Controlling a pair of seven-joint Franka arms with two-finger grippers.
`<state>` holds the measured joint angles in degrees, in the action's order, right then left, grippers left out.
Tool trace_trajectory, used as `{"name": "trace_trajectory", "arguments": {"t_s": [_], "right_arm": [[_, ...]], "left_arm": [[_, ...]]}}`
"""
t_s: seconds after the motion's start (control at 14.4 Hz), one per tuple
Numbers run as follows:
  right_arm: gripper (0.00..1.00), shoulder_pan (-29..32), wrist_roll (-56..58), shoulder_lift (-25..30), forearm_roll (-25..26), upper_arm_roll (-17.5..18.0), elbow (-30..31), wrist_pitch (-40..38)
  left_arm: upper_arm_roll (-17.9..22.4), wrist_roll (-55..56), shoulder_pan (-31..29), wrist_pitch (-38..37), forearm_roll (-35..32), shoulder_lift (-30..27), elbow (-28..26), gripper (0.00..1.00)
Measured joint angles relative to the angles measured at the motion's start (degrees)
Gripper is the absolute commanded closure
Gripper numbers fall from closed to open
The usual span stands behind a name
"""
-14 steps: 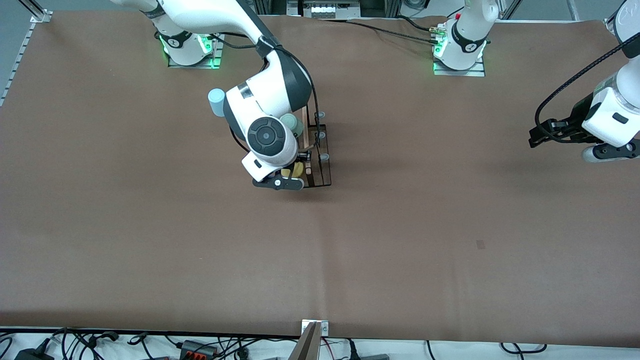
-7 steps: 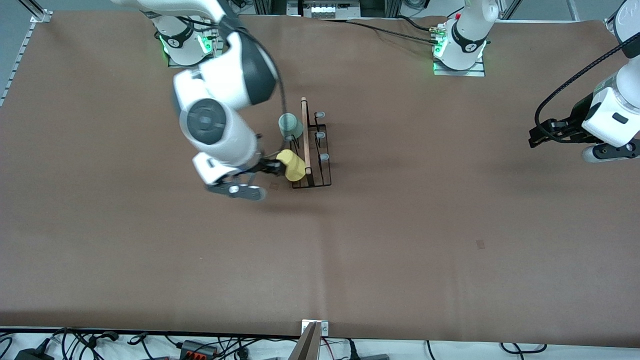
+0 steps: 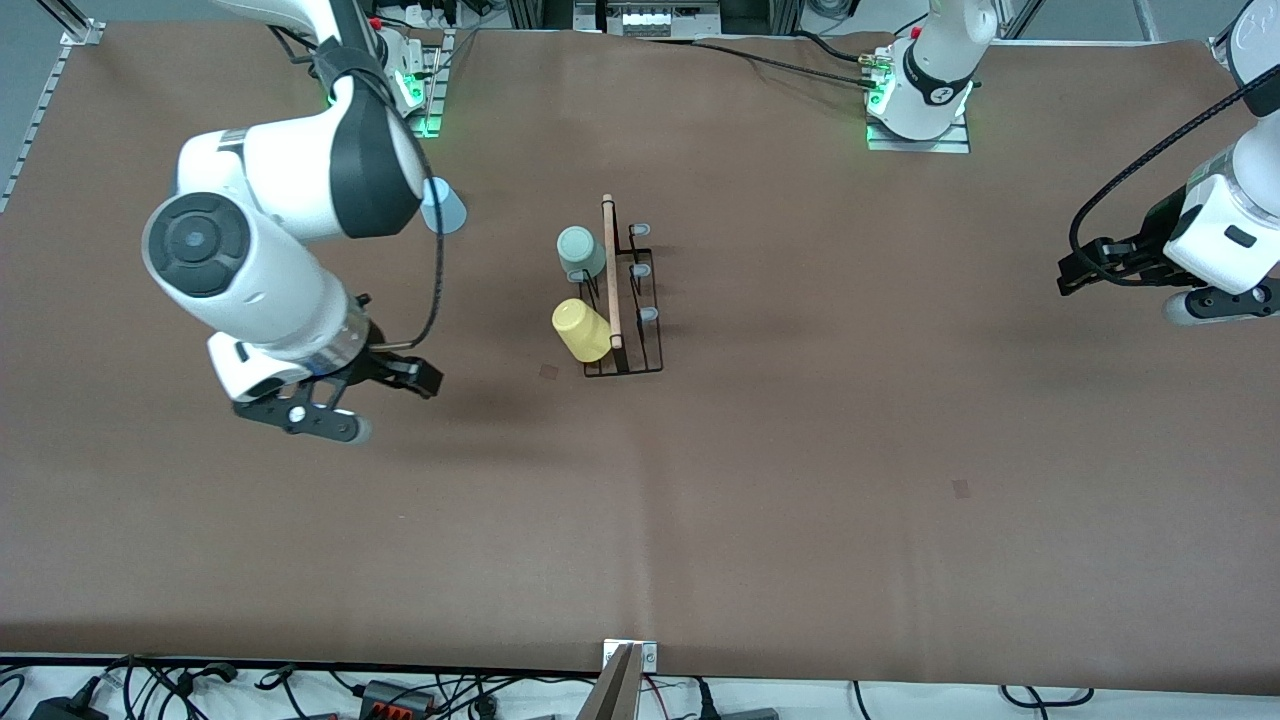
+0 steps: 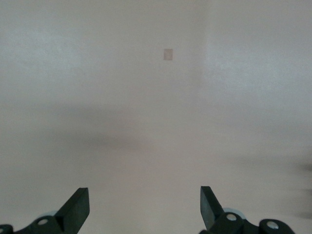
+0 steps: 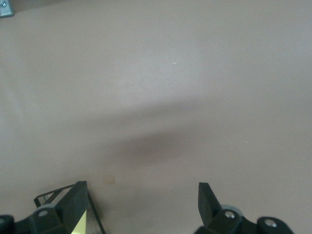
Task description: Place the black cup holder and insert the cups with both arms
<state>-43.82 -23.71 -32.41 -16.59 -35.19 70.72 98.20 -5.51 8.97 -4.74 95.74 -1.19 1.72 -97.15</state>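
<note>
Black cup holder point(image 3: 628, 300) standing mid-counter point(image 3: 800, 480), landmark for all else. Toward the right arm's end of the counter from the holder, right hand point(image 3: 385, 385) up over bare counter, fingers spread, empty. At the holder's nearer end, yellow cup point(image 3: 581, 331) upturned on a peg. Farther along the same side, mint green cup point(image 3: 580, 251) seated likewise. Farther than the holder, toward the right arm's base, light blue cup point(image 3: 443, 205) not yet placed. Toward the left arm's end of the counter from the holder, left hand point(image 3: 1085, 272) waiting, fingers spread, empty. Two of three cups in, by appearance.
</note>
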Motion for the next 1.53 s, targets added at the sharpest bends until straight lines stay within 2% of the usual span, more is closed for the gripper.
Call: {"name": "trace_trajectory", "arguments": {"t_s": [0.28, 0.63, 0.69, 0.76, 0.97, 1.11, 1.25, 1.53], "right_arm": [[0.0, 0.52, 2.34, 1.0, -0.04, -1.01, -0.34, -0.07], [0.0, 2.63, 3.56, 2.15, -0.05, -0.67, -0.43, -0.53], [0.0, 4.56, 4.03, 3.07, 0.21, 0.82, -0.47, -0.67], [0.0, 7.99, 4.61, 4.4, 1.6, 4.19, -0.49, -1.04], [0.0, 22.77, 7.88, 9.0, 12.13, 19.3, -0.38, -2.02], [0.0, 31.47, 11.41, 11.71, 14.47, 26.25, 0.98, -2.64], [0.0, 38.24, 16.79, 13.77, 14.69, 29.7, 3.03, -2.69], [0.0, 44.35, 24.16, 15.49, 14.69, 30.75, 5.15, -2.66]], "left_arm": [[0.0, 0.0, 0.0, 0.0, 0.0, 0.0, 0.0, 0.0], [0.0, 0.0, 0.0, 0.0, 0.0, 0.0, 0.0, 0.0], [0.0, 0.0, 0.0, 0.0, 0.0, 0.0, 0.0, 0.0], [-0.01, 0.0, 0.0, 0.0, 0.0, 0.0, 0.0, 0.0], [-0.01, 0.0, 0.0, 0.0, 0.0, 0.0, 0.0, 0.0], [-0.01, 0.0, -0.01, 0.0, 0.0, 0.0, 0.0, 0.0], [-0.01, 0.0, -0.02, 0.0, 0.0, 0.0, 0.0, 0.0], [-0.01, 0.0, -0.02, 0.0, 0.0, 0.0, 0.0, 0.0]]}}
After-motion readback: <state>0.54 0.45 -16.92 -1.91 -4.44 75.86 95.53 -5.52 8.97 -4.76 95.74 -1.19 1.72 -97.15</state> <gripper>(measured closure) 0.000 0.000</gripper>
